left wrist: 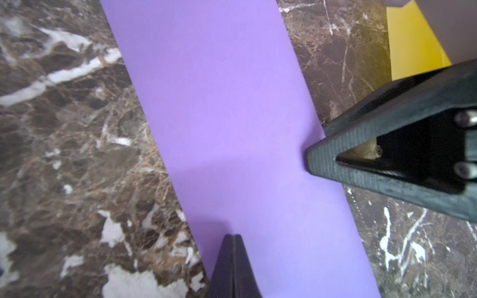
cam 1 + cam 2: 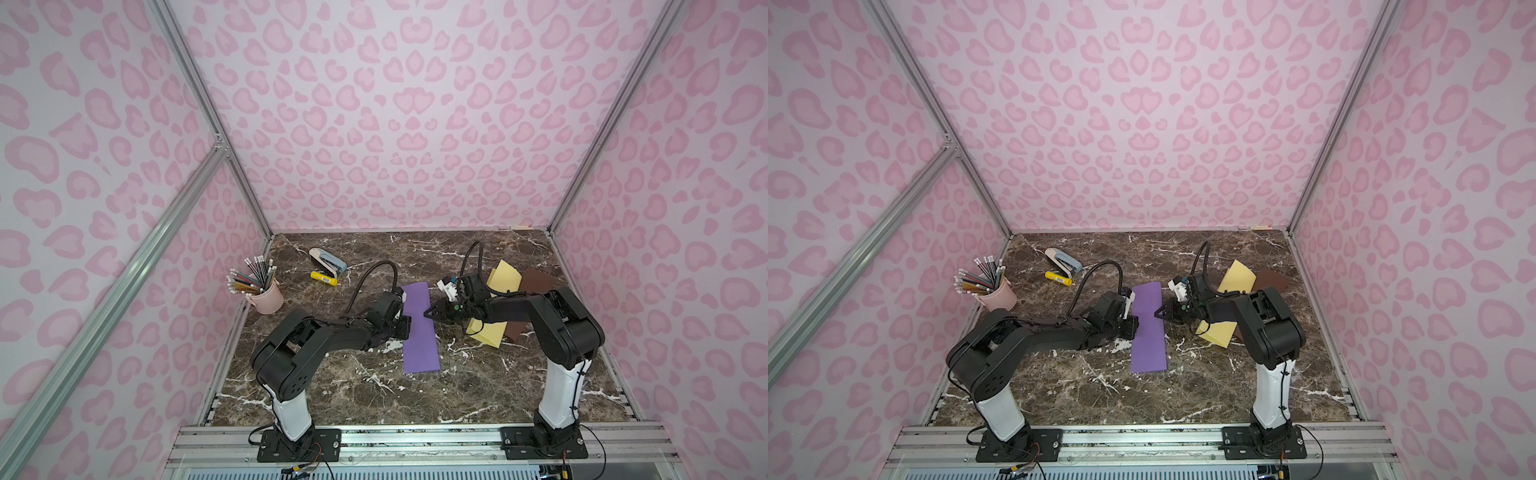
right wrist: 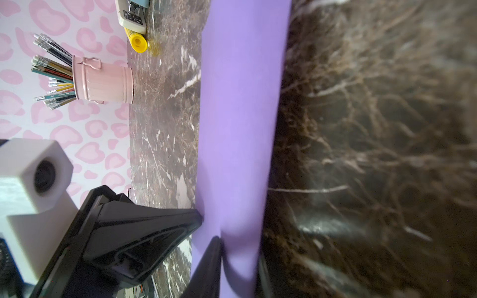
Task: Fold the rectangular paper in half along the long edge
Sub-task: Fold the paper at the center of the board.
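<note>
The purple paper (image 2: 419,332) (image 2: 1148,332) lies on the marble table as a long narrow strip, running from front to back between the two arms. My left gripper (image 2: 404,328) (image 2: 1133,326) is shut, and its tips (image 1: 233,236) rest on the strip's left edge with nothing between them. My right gripper (image 2: 428,312) (image 2: 1158,312) is at the opposite long edge, turned on its side. In the right wrist view its jaws (image 3: 238,247) stand a little apart, and the paper (image 3: 240,103) shows between them. The left wrist view shows the right gripper's fingertip (image 1: 309,160) touching the paper (image 1: 232,103).
A pink cup of pencils (image 2: 268,297) stands at the left wall. Behind the left arm lie a stapler (image 2: 328,259) and a yellow glue stick (image 2: 324,278). Yellow paper (image 2: 505,276) and brown paper (image 2: 536,282) lie under and behind the right arm.
</note>
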### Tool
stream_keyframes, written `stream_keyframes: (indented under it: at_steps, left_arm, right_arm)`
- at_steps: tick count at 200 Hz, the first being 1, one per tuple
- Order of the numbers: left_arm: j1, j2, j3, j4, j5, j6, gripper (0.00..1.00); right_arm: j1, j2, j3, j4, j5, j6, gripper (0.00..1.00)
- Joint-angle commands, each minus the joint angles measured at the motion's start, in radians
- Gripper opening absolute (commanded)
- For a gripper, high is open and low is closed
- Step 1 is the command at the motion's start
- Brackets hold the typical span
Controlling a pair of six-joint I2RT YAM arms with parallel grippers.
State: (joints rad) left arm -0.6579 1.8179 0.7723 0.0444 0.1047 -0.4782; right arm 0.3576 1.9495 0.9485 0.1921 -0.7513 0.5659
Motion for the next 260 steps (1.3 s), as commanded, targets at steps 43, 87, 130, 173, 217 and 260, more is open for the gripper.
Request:
stream_keyframes:
  at_steps: [43,87,130,173,217,260]
  left_arm:
    - [0.0,-0.044,0.04,-0.191,-0.021,0.012,0.04]
    - [0.0,-0.138,0.102,-0.182,0.035,0.013,0.04]
    - [-0.006,-0.058,0.126,-0.174,0.048,0.02,0.04]
    - [-0.011,0.005,0.12,-0.142,0.043,0.006,0.04]
    - [-0.012,0.032,0.098,-0.143,0.022,-0.003,0.04]
    - [-0.012,0.045,0.079,-0.141,0.01,-0.012,0.04]
  right_arm:
    - [0.008,-0.001,-0.011,0.031,-0.005,0.014,0.07]
    - [0.009,-0.005,-0.007,0.017,0.0,0.012,0.05]
    - [0.021,-0.001,0.008,0.006,0.006,0.015,0.03]
    - [0.033,-0.001,0.019,-0.011,0.003,0.013,0.11]
    - [0.034,-0.036,-0.026,0.002,-0.032,0.028,0.28]
    - [0.049,-0.098,-0.098,0.038,-0.051,0.054,0.3]
